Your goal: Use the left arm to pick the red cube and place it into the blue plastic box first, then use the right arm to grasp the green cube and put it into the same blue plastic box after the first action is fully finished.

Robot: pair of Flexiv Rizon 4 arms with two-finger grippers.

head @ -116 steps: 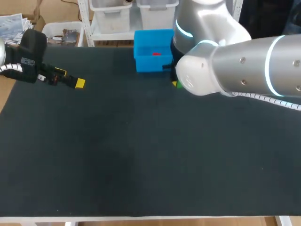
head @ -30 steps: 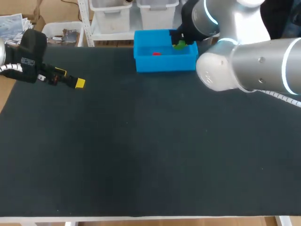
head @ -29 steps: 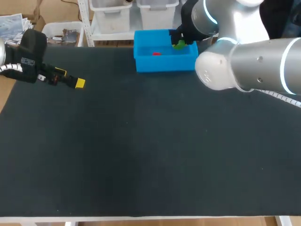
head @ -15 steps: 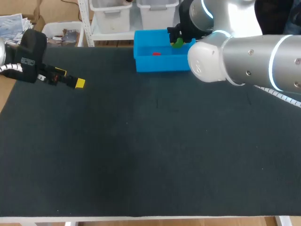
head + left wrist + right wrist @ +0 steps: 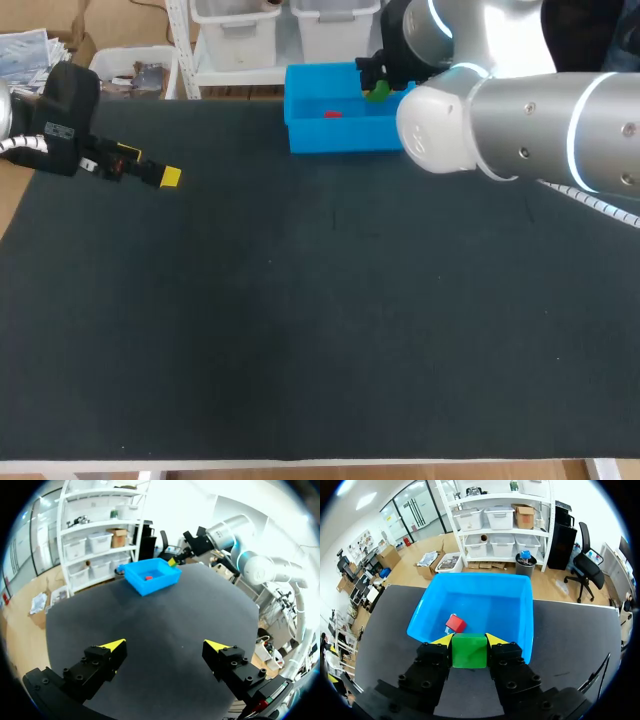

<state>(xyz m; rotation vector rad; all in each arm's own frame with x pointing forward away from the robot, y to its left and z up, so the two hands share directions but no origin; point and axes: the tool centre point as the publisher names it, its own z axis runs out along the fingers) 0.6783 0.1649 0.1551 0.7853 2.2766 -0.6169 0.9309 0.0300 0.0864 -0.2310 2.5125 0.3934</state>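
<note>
Black table [image 5: 300,330], with the green cube [image 5: 469,650] held over the blue plastic box [image 5: 340,137] and the red cube [image 5: 455,624] inside it.
The right arm [image 5: 520,130] enters from the right, and in the head view its bulky elbow hides the box's right end at the table's far edge. The left arm [image 5: 60,110] sits at the far left, cut off by the frame. The right gripper [image 5: 469,641] clamps the green cube between both yellow tips, with the box's open inside just ahead of it. How high it hangs above the rim is hard to judge. The left gripper [image 5: 165,646] is spread wide over bare table and holds nothing; both of its tips show from overhead. The red cube lies tilted on the box floor.
</note>
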